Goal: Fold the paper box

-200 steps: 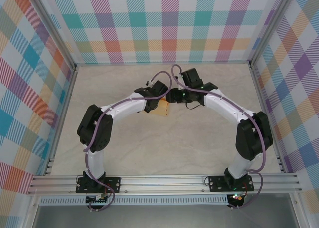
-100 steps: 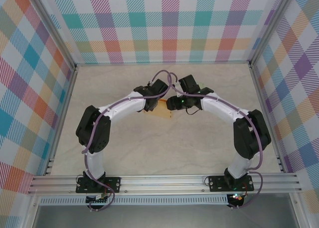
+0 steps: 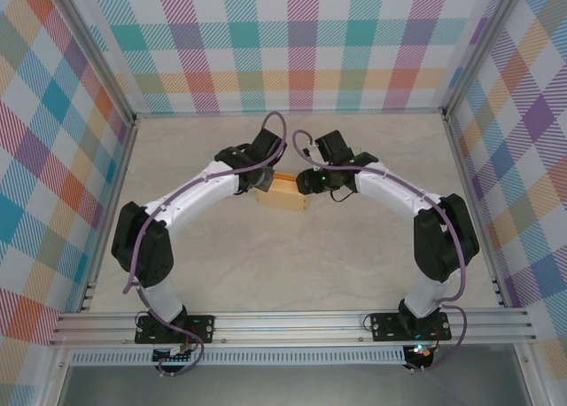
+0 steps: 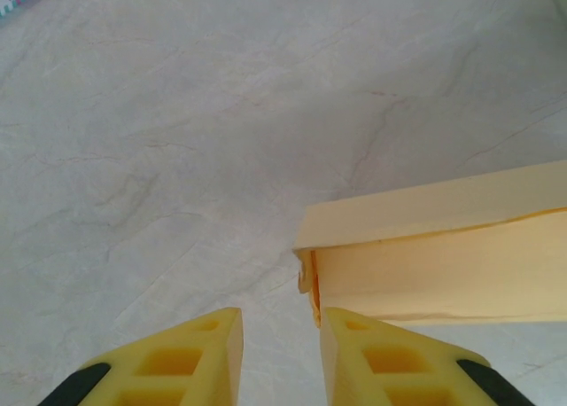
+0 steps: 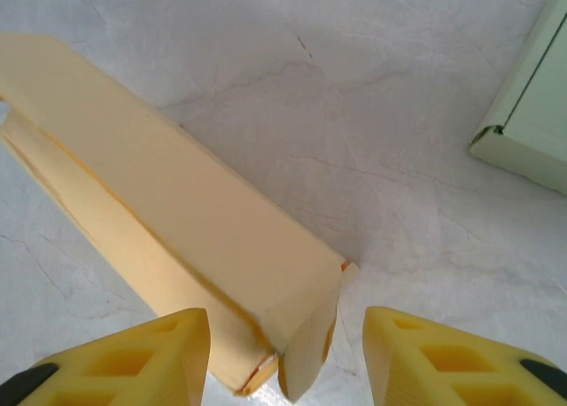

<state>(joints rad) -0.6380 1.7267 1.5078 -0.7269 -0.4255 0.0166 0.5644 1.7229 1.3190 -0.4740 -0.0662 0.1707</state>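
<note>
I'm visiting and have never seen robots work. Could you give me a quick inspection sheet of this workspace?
Surface: pale marble-patterned tabletop, no spills seen.
Job's things: long yellow paper box lying flat mid-table; one end flap looks not fully shut.
Clutter: pale green cardboard piece, apart from the box.
Grippers: left gripper slightly open, holding nothing, at one box end; right gripper open, straddling the other end.
Cables: purple cables looping over both arms.
Surroundings: colourful checked walls, aluminium frame.
</note>
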